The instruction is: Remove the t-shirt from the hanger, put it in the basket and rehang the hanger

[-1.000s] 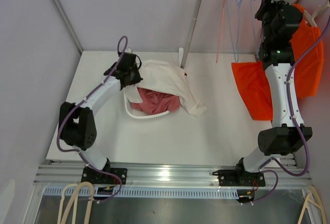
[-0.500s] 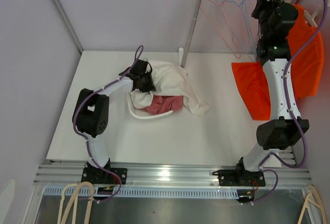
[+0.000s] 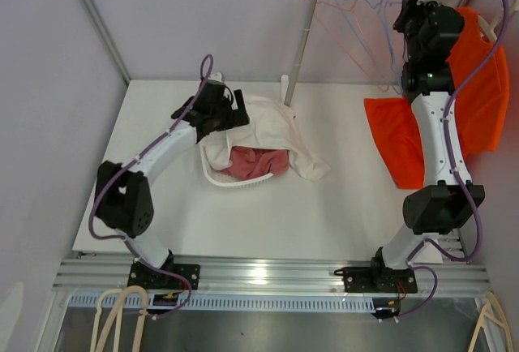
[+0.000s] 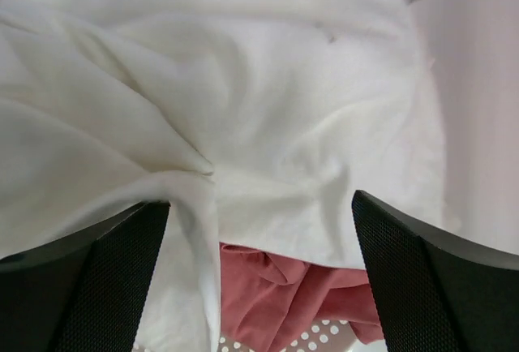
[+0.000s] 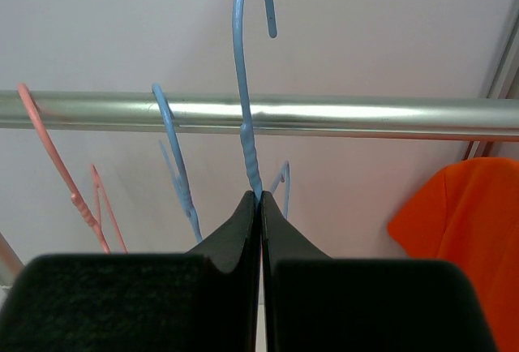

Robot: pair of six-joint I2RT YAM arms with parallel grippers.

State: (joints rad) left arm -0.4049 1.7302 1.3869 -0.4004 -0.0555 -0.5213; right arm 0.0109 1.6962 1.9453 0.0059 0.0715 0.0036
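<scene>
R jaws, top right of the overhead view, are clenched on the blue hanger (image 5: 249, 157) neck to steady it by the rail (image 5: 389, 114), while L jaws hover released over the white t-shirt (image 3: 272, 125), already off & draped on the basket (image 3: 235, 182), mid-left of tabletop (image 3: 340, 206).

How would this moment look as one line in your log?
right hand: shut on blue hanger, hook above rail | left hand: open over white cloth
</scene>
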